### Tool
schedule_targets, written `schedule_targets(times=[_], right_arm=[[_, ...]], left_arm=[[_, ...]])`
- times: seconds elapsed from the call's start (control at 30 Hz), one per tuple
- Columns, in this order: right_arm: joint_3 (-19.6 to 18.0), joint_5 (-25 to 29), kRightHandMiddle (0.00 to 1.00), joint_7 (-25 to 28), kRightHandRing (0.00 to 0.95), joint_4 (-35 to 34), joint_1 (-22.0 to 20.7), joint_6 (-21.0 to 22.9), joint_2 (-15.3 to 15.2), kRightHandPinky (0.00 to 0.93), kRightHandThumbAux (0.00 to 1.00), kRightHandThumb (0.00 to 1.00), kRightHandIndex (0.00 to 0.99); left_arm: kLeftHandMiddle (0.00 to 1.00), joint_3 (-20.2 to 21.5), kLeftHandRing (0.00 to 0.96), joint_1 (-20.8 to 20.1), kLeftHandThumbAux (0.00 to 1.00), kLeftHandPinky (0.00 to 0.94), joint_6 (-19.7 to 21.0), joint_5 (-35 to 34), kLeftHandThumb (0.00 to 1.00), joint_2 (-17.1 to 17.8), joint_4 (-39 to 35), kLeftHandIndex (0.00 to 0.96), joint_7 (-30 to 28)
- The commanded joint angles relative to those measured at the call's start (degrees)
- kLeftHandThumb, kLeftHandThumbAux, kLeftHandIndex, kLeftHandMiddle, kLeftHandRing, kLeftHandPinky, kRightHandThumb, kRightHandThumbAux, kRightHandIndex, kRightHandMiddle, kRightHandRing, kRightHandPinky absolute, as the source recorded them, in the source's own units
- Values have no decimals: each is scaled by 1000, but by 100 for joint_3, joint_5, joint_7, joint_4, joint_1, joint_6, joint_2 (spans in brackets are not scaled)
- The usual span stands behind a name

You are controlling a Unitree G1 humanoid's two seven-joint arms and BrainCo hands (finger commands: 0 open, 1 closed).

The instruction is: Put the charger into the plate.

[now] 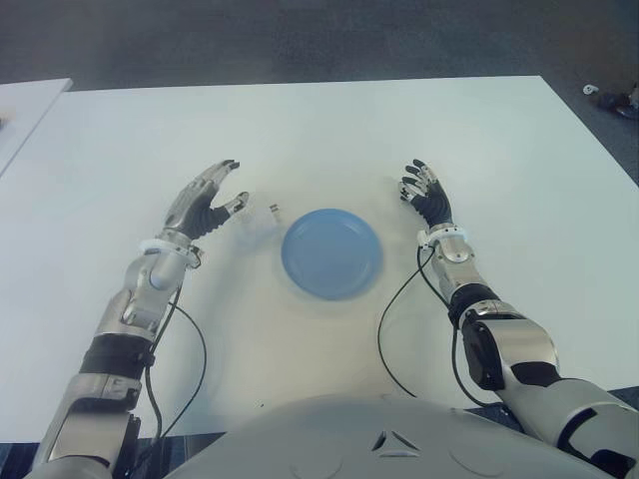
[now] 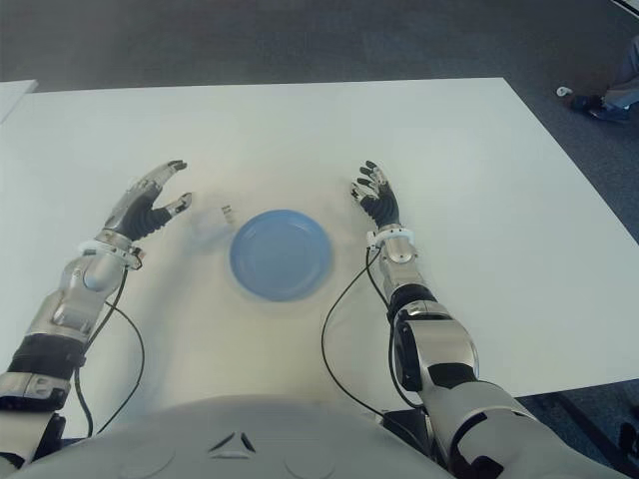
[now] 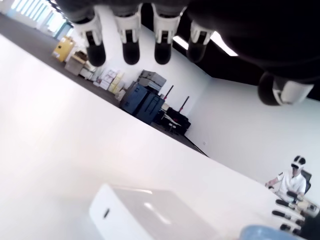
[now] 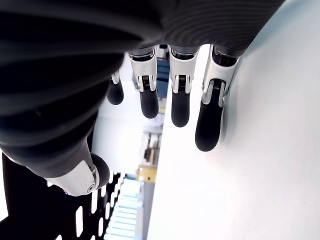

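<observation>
Left eye view tells me most of what I need right now. The charger [image 1: 257, 219], a little white block, is sitting on the white desk [image 1: 499, 160] between my left robot hand [image 1: 212, 203] and the blue plate [image 1: 331, 252]. It's just beside the plate's left rim and just off my left thumb, not touching either as far as I can tell. The prongs seem to poke out on the end facing the plate, so I'd guess its long axis runs roughly across the desk, hand to plate.

Left robot hand is spread open, holding nothing; the left wrist view shows the fingertips [image 3: 131, 51] hanging above the charger with clear space under them. Right robot hand [image 1: 423, 190] is on the other side of the plate, fingers also relaxed and empty, well apart from the charger.

So the left one is obviously my pick. I'd come down and inward a touch, pinch across the short sides, then it's a short hop to the plate. Nothing grasped yet.
</observation>
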Motion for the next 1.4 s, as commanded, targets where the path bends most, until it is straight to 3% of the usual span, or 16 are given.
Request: schedule_targets(times=[0.03, 0.47, 0.77, 1.0, 1.4], right_arm=[[26, -43, 151, 82, 168, 272, 399, 527, 138, 194, 671, 108, 27], [59, -83, 206, 63, 216, 261, 399, 443, 131, 216, 697, 79, 34], [77, -97, 212, 53, 224, 270, 381, 493, 127, 234, 723, 50, 76], [93, -115, 202, 35, 209, 266, 381, 433, 129, 224, 717, 29, 124], [107, -124, 187, 13, 183, 274, 368, 465, 143, 203, 706, 15, 156]], left_arm=[[0, -318, 0, 80, 184, 0, -296, 562, 137, 142, 426, 0, 542], [0, -980, 0, -94, 107, 0, -499, 1245, 290, 212, 1044, 0, 1185], [0, -1439, 0, -314, 106, 0, -496, 1454, 286, 149, 1537, 0, 1220], [0, -1782, 0, -530, 104, 0, -276, 1487, 277, -17, 1993, 0, 1049], [0, -2075, 0, -929, 109, 0, -204, 1376, 263, -111, 2581, 0, 981]])
